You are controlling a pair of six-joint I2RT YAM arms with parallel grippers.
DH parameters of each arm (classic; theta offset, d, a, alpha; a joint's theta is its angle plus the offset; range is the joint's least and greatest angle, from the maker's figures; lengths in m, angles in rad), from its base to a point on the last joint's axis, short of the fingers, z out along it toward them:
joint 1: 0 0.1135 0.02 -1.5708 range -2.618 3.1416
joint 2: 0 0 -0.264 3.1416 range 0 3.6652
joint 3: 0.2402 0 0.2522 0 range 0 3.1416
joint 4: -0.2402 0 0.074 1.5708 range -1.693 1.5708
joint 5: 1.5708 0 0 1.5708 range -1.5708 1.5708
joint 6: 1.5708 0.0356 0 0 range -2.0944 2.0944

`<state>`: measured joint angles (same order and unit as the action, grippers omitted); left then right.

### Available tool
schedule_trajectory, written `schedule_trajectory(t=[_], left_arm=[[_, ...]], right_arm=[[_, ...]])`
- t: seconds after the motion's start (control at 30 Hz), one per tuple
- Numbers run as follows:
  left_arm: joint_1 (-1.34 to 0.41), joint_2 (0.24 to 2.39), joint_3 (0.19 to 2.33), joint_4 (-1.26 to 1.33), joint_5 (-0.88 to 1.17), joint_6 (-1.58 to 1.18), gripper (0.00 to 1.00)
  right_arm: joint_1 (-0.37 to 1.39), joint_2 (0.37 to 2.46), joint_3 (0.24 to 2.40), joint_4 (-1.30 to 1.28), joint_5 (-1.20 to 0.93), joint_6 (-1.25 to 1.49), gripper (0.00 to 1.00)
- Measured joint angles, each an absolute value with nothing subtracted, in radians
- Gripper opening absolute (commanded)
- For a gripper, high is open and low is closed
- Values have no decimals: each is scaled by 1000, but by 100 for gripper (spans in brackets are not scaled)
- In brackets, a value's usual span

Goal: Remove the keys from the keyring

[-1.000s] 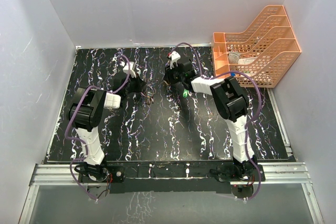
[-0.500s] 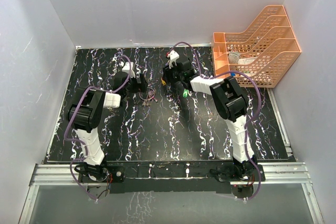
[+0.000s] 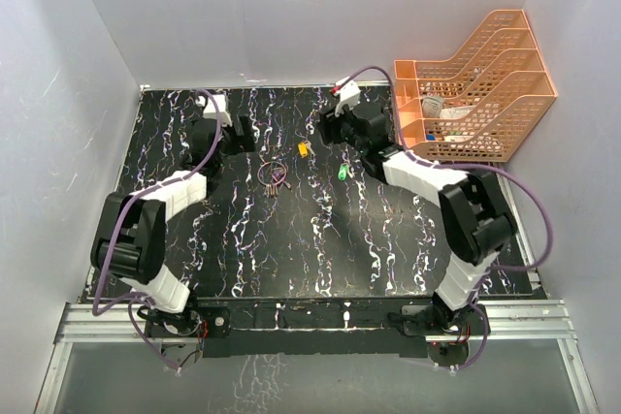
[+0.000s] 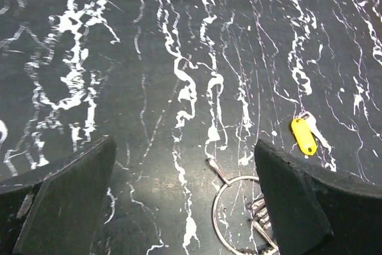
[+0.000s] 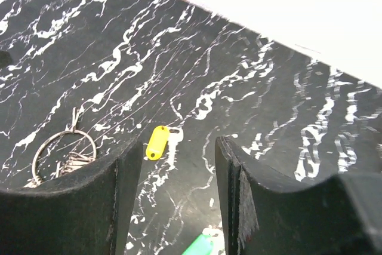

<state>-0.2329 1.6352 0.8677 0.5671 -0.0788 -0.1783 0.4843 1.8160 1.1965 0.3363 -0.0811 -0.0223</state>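
Two keys lie loose on the bench (image 3: 408,239), centre frame: yellow (image 4: 304,135) and green (image 3: 343,173). Keyring (image 3: 275,176) just left, brown keys (image 4: 262,222) attached. Left end effector (image 4: 185,189) wide, right end effector (image 5: 179,171) half-open, both empty. I expect the thin ring to slip when pinched.

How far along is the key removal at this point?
Done: the yellow-headed key and green-headed key lie loose, apart from the keyring. In hand: nothing; left pincer and right pincer are open, empty. Left: the brown keys, apparently on the ring.
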Motion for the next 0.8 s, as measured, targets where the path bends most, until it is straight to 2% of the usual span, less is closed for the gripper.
schedule_trajectory(t=[0.3,0.6,0.8], left_arm=[[-233,1437,803,442,-285,-174,99],[-233,1209,701,434,-392,-152,99],[-233,1150,644,457,-432,-149,99]], right_arm=[[482,1529,931,453,91,-27,58],[469,1267,710,544,282,-25,65],[463,1141,625,612,389,-26,66]])
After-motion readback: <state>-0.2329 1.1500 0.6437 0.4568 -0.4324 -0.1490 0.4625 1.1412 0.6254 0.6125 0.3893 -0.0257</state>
